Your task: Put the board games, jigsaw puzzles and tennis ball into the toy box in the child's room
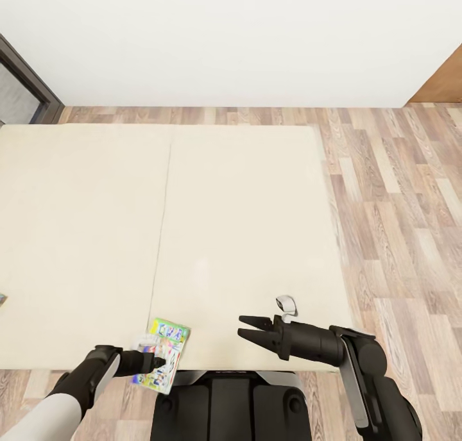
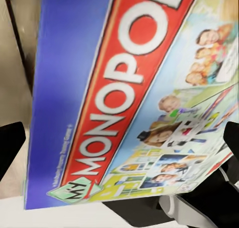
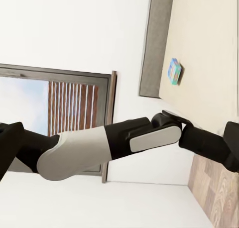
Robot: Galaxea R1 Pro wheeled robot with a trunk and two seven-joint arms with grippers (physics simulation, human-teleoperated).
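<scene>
Working spot: head view looks down on the bed (image 1: 224, 236), beige mattress in two sections, wood-plank floor (image 1: 398, 204) to the robot's right.
Task thing: Monopoly board game (image 1: 165, 351) lies at the near edge of the bed, its near end seeming to overhang the edge, just left of the robot's midline.
Long axis: box runs roughly away from the robot, slightly slanted; short end faces the trunk.
Left gripper (image 1: 157, 363): at about the middle of the box's length, fingers on or right against it. Left wrist view has the Monopoly box (image 2: 134, 98) close up with dark finger tips at both side edges of the picture. Whether it is clamped or merely straddled, cannot tell.
Right gripper (image 1: 247, 325): fingers spread, nothing between them, hovering over the near edge of the mattress and pointing toward the box, well apart from it.
Nearer arm: left, clearly; box lies at its fingertips, while the right would have to cross leftward.
Second board game: small blue box (image 3: 175, 71) lies farther off on the bed near the headboard (image 3: 158, 44), seen from the right wrist; left arm (image 3: 99, 146) crosses that view.
Key relation, judged: box is reachable from its left side, so a lift by the left looks the natural pick-up.
Risk, judged: thin flat box gripped at one side may droop or slip.
</scene>
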